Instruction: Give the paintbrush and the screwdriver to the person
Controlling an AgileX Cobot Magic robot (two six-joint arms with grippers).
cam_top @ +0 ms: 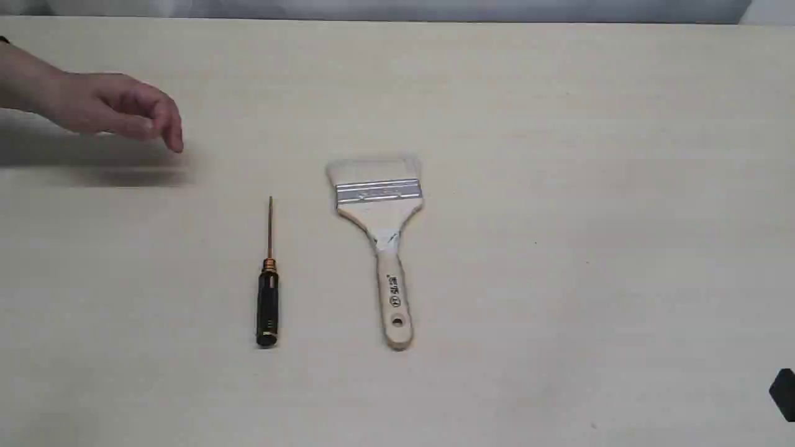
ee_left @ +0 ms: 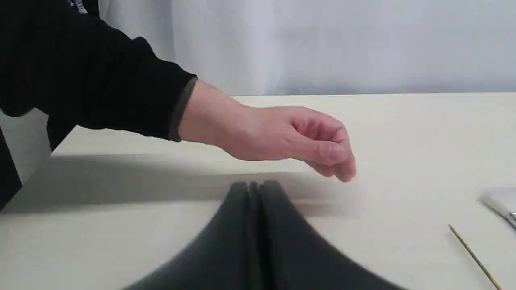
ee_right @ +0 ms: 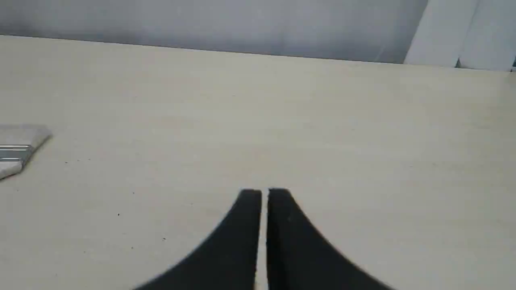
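The person's hand (cam_top: 118, 112) hangs just over the worktop (cam_top: 559, 279), near the far left corner. Its fingers curl down loosely and it holds nothing (I think it is waiting to be given things). The left gripper (ee_left: 254, 188) points toward that hand. Its two fingers are pressed together with nothing between them.

Out from the hand, toward the middle of the worktop, the screwdriver (cam_top: 268, 292) lies flat. Beside it, a bit nearer the right edge and not touching, lies the paintbrush (cam_top: 382, 248). Both handles point to the near edge, likely so the grippers can grab them easily. The gap between the two leaves room for gripper fingers.

The right gripper (ee_right: 264, 193) sits off toward the right edge, closed to a thin slit and empty. No tool has been picked up yet.
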